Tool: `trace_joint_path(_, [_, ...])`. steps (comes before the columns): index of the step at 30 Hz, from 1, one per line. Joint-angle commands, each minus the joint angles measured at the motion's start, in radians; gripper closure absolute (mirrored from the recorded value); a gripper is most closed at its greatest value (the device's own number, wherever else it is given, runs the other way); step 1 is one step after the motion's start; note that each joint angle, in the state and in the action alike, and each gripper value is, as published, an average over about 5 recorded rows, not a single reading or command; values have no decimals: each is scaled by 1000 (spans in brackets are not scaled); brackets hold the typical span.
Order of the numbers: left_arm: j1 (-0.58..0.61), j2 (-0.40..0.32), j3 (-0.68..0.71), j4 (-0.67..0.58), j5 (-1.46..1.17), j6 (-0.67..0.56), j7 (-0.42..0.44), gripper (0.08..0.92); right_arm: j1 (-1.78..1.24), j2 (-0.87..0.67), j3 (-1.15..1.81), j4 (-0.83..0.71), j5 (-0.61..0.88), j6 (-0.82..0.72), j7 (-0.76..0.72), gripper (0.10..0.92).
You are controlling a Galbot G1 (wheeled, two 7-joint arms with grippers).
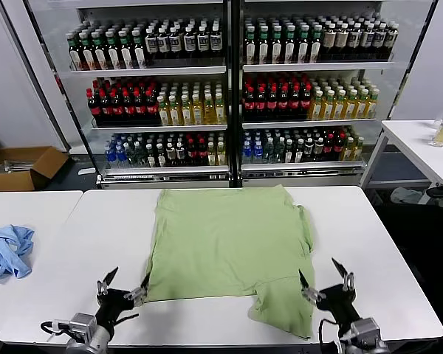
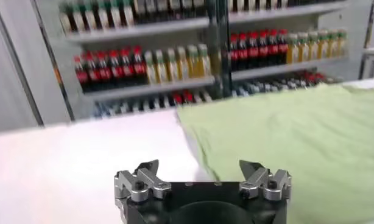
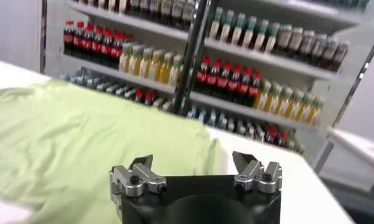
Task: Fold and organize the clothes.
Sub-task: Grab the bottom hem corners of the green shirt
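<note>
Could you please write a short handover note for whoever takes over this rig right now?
Left gripper: open, empty, at the near table edge by the near left corner of the light green short-sleeved shirt.
Right gripper: open, empty, at the near edge beside the shirt's near right part.
The shirt lies spread on the white table, its far right side and one near part already turned in.
A crumpled light blue garment sits on the neighbouring table to the left.
Done: laid out, folding started. Left: remaining folds, tidying.
</note>
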Motion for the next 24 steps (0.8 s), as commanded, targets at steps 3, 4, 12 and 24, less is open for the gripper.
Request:
trace_joint_path(3, [8, -3, 7, 24, -61, 107, -19, 177, -55, 23, -27, -23, 43, 9, 15, 203])
trace_joint_path(4, [4, -4, 7, 27, -64, 111, -20, 177, -48, 33, -35, -28, 44, 7, 20, 203])
trace_joint_path(12, [-5, -2, 3, 31, -70, 117, -33, 177, -41, 56, -68, -45, 38, 1, 20, 203])
trace_joint_path(24, [-2, -1, -1, 45, -32, 130, -58, 177, -40, 47, -68, -46, 80, -28, 23, 250])
